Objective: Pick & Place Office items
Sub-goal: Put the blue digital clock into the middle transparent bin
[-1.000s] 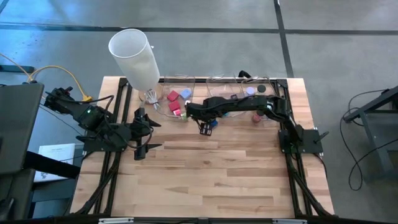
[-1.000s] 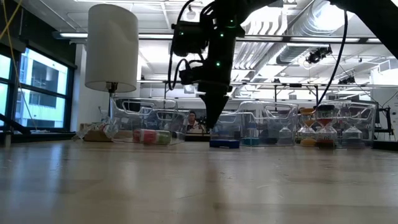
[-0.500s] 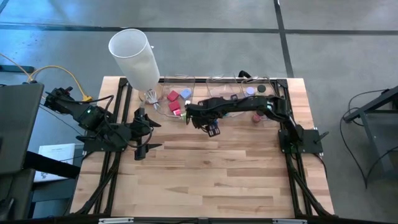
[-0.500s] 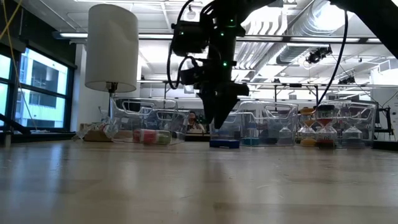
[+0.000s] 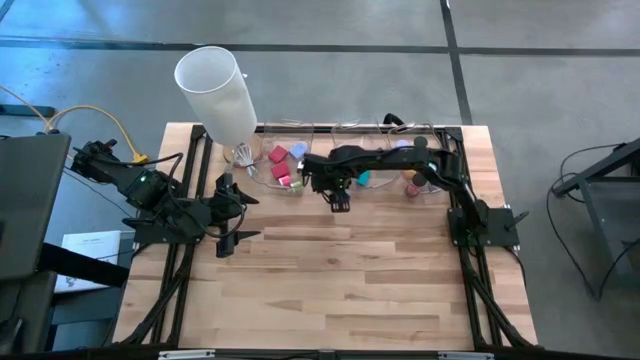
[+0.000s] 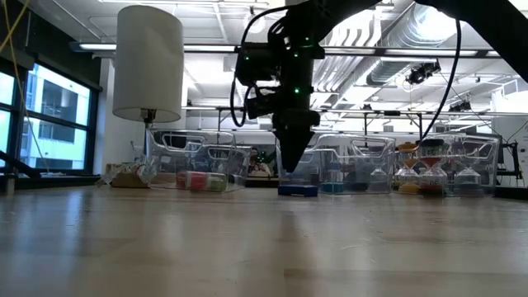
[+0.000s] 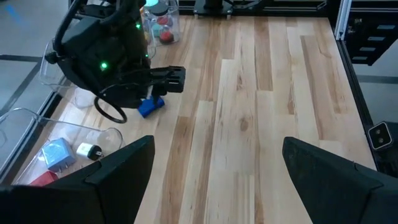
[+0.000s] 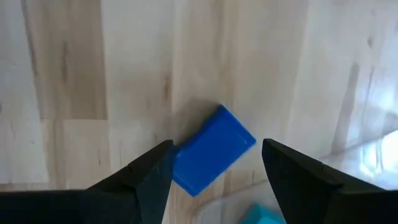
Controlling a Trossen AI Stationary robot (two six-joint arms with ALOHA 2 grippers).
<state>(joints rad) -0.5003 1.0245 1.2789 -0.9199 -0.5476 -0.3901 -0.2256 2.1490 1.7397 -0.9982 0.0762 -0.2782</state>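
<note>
Hovering over blue rectangle (image 8: pixel 213 151): right gripper (image 8: pixel 214 163), fingers parted to either side, not touching, nothing held. Rectangle flat on table (image 5: pixel 350 280), just beside clear bins (image 5: pixel 283 172). Left gripper (image 5: pixel 232 213) parked at left edge, spread wide, empty.

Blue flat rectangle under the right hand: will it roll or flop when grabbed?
Probably neither. The blue rectangle lies flat on the table with crisp straight edges, so likely rigid and stable. Looks smooth; it might slide or twist between the right hand's open fingers.

Blue flat rectangle (image 8: pixel 213 151) lying askew on wood, red, lavender blocks (image 5: pixel 285 160) binned
</note>
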